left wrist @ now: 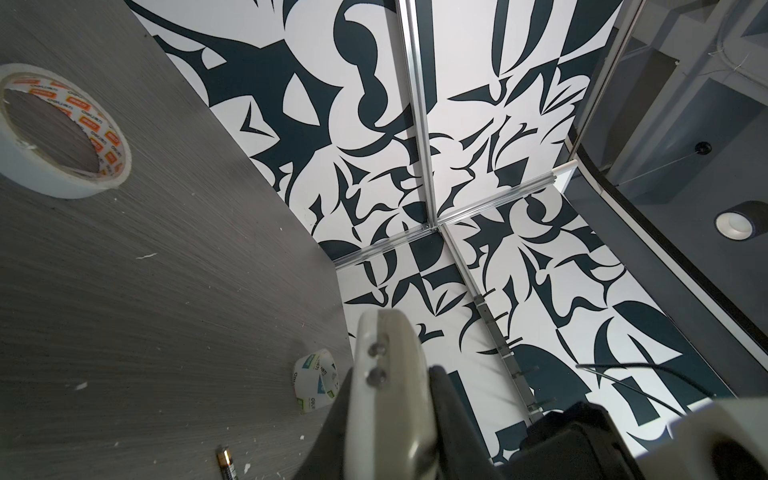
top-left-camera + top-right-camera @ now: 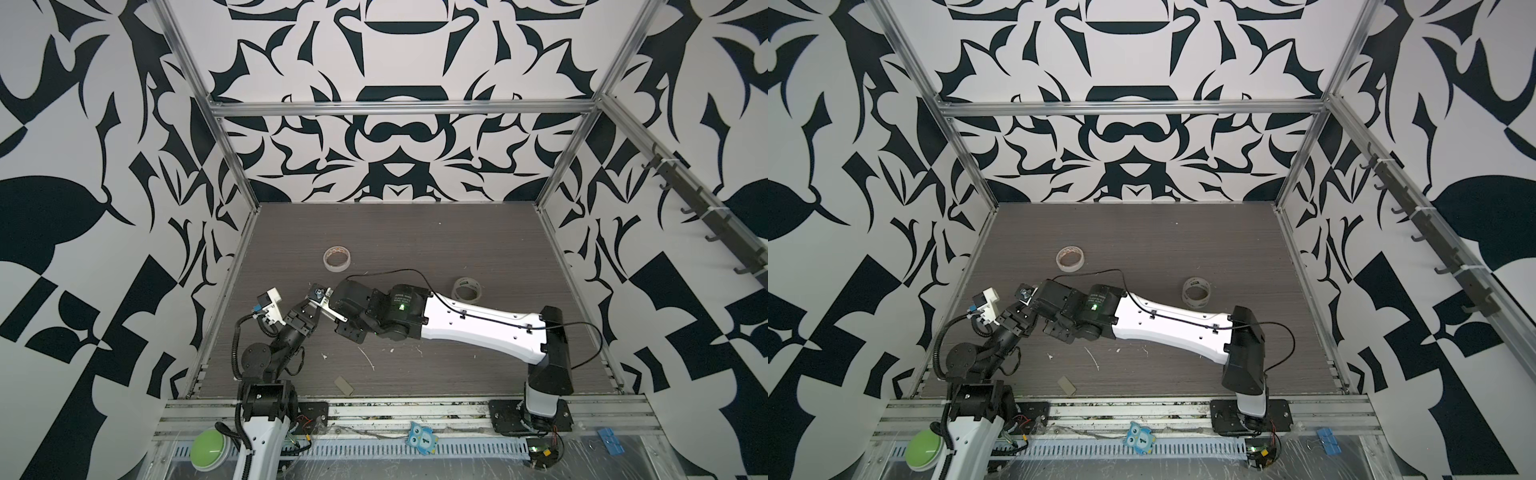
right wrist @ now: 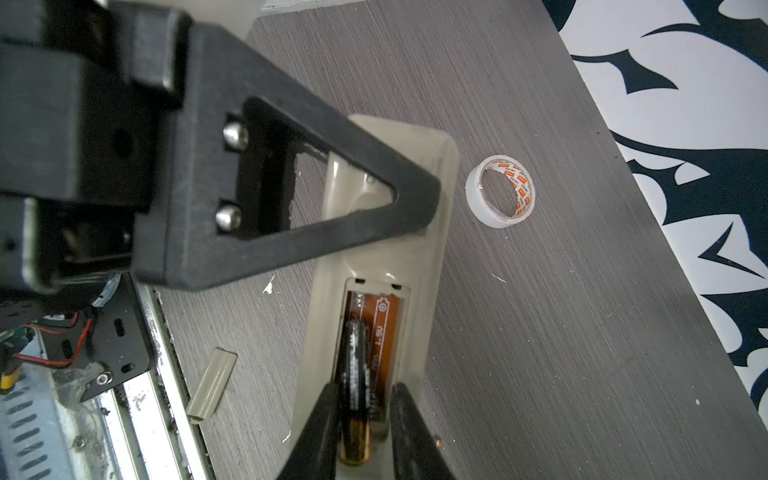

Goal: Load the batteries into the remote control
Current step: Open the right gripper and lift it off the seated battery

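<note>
The remote control (image 3: 424, 257) is shown back-up, its compartment uncovered and its far end crossed by a left finger (image 3: 291, 247). A battery (image 3: 353, 374) is seen inside, flanked by the slightly parted right fingers (image 3: 320, 436). A tape roll (image 3: 473, 195) is seen on the bench (image 3: 540, 332).

top views: high at front, looking down over whole tabletop (image 2: 457, 232) | left wrist: low, near tabletop, facing far walls (image 1: 478, 124) | right wrist: close above remote control (image 3: 395, 262) | both wrists share tape roll (image 3: 477, 203)

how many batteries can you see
2. One battery sits in the remote's open compartment, between the right gripper's fingers; a second battery lies on the table in the left wrist view. More could be hidden.
</note>
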